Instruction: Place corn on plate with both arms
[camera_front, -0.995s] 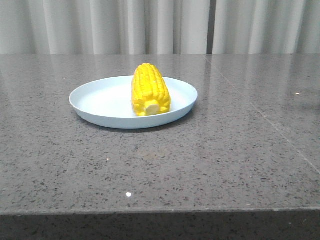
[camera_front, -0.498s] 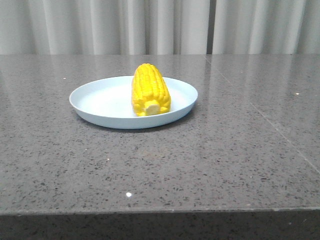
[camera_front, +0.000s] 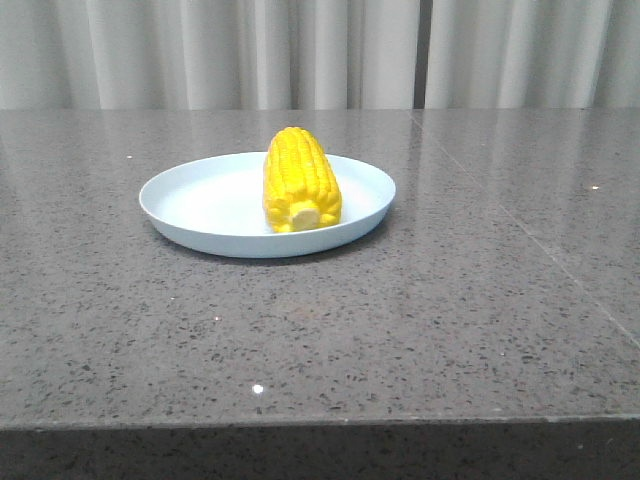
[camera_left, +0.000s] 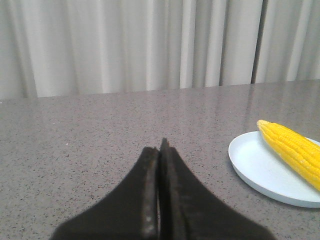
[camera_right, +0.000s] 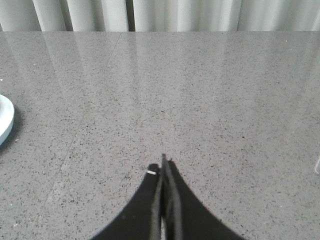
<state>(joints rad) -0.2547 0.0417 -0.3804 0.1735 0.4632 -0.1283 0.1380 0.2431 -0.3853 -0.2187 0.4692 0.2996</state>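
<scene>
While the corn (camera_front: 300, 182) lies on the pale blue plate (camera_front: 190, 200) on the grey speckled surface (camera_front: 420, 320), stub end toward the camera, left gripper (camera_left: 160, 150) and right gripper (camera_right: 163, 165) sit apart from it, jaws pressed together, empty.

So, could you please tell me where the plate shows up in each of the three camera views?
Front view: the plate sits left of centre on the table, the corn lying on it.
Left wrist view: at the right edge, cut off, corn on it, beyond the shut left pincer.
Right wrist view: only a sliver of rim at the left edge; no corn visible.
Shared landmark: the pale curtain behind the table.
</scene>
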